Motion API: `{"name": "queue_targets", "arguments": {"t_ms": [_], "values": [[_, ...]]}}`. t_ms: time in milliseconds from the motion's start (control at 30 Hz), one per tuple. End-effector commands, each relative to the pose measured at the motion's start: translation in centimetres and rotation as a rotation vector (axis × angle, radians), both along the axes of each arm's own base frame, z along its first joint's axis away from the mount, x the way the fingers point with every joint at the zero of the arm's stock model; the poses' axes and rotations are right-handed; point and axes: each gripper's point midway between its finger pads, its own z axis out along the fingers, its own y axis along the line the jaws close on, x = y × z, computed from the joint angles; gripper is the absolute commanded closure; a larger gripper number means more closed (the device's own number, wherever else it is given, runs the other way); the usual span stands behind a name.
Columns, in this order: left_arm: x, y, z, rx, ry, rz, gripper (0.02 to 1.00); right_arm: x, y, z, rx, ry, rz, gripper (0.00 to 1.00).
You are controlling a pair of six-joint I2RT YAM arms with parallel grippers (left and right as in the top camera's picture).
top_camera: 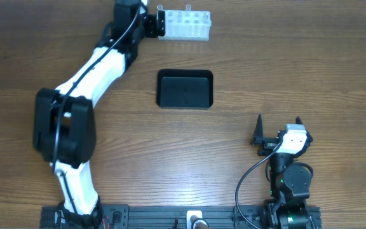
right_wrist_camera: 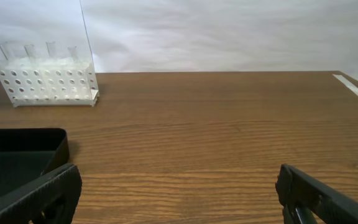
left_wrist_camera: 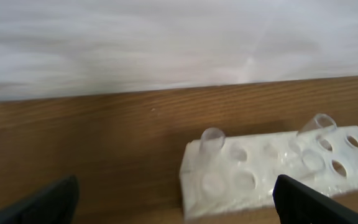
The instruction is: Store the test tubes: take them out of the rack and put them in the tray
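1. Table (top_camera: 310,57): wood-grain top, spanning the whole top view.
2. Left arm (top_camera: 94,70): based at lower left of the top view and stretched to the upper centre.
3. Right arm (top_camera: 291,181): folded close to its base at lower right.
4. Tray (top_camera: 185,93): black and rectangular, flat on the table at centre frame, just below the rack and well apart from the right arm.
5. Rack (top_camera: 184,27): white block with holes, at the upper centre edge of the top view.
6. Left gripper (top_camera: 159,25): at the rack's left end. The left wrist view shows its fingers spread wide, with the rack's near end between them. No contact can be confirmed.
7. Right gripper (top_camera: 278,127): at right of centre, low in the frame, fingers spread wide and holding nothing.
8. Tubes (right_wrist_camera: 27,50): clear, seated upright in the rack. The right wrist view shows four rims above the rack top.
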Motion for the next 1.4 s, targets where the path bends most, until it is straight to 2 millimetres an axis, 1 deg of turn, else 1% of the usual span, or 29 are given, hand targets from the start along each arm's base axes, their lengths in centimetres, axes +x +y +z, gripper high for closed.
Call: {"name": "queue_targets", "arguments": {"t_ms": [33,267,300,333,400,433,467,500,533,567,633,767,800,833,867,900,933,1267,1400], "values": [[2.3,-0.2,-1.0,-0.008,0.004,0.037,0.034,0.0,0.2,-0.3,0.003,0.005,0.01,0.007],[4.4,-1.5,-2.5,-0.008,0.001,0.029,0.06,0.0,0.2,-0.3,0.003,0.005,0.01,0.007],[4.6,-1.7,-2.6,-0.007,-0.001,0.027,0.088,0.0,0.2,-0.3,0.003,0.005,0.01,0.007],[4.7,-1.9,-2.7,-0.005,-0.004,0.027,0.093,0.0,0.2,-0.3,0.003,0.005,0.01,0.009],[5.0,-2.4,-2.9,-0.004,-0.008,0.025,0.148,0.0,0.2,-0.3,0.003,0.005,0.01,0.007],[5.2,-2.6,-3.0,-0.003,-0.008,0.022,0.194,0.0,0.2,-0.3,0.003,0.005,0.01,0.007],[5.3,-2.8,-3.0,-0.004,-0.009,0.02,0.2,0.0,0.2,-0.3,0.003,0.005,0.01,0.009],[5.3,-2.9,-3.1,-0.004,-0.009,0.019,0.235,0.0,0.2,-0.3,0.002,0.005,0.01,0.009],[5.3,-2.9,-3.1,-0.004,-0.008,0.018,0.244,0.0,0.2,-0.3,0.003,0.005,0.009,0.007],[5.2,-3.0,-3.1,-0.004,-0.007,0.017,0.281,0.0,0.2,-0.3,0.003,0.005,0.01,0.009],[5.2,-3.1,-3.1,-0.004,-0.007,0.015,0.297,0.0,0.2,-0.3,0.003,0.005,0.01,0.009],[5.0,-3.8,-3.1,-0.004,-0.007,0.004,0.393,0.0,0.2,-0.3,0.003,0.005,0.01,0.009],[4.9,-3.9,-3.2,-0.003,-0.004,0.002,0.4,0.0,0.2,-0.3,0.003,0.005,0.009,0.007],[4.9,-3.9,-3.2,-0.003,-0.003,0.002,0.424,0.0,0.2,-0.3,0.003,0.005,0.01,0.009],[4.9,-3.9,-3.3,-0.002,0.0,0.002,0.428,0.0,0.2,-0.3,0.003,0.005,0.01,0.007],[4.9,-3.9,-3.3,-0.002,0.0,0.002,0.467,0.0,0.2,-0.3,0.003,0.005,0.01,0.007],[4.9,-3.9,-3.3,-0.002,0.0,0.002,0.474,0.0,0.2,-0.3,0.003,0.005,0.01,0.007],[4.8,-4.1,-3.3,-0.002,0.0,-0.001,0.658,0.0,0.2,-0.3,0.003,0.005,0.01,0.009],[4.8,-4.1,-3.4,-0.001,0.003,-0.001,0.678,0.0,0.2,-0.3,0.003,0.005,0.01,0.009]]}}
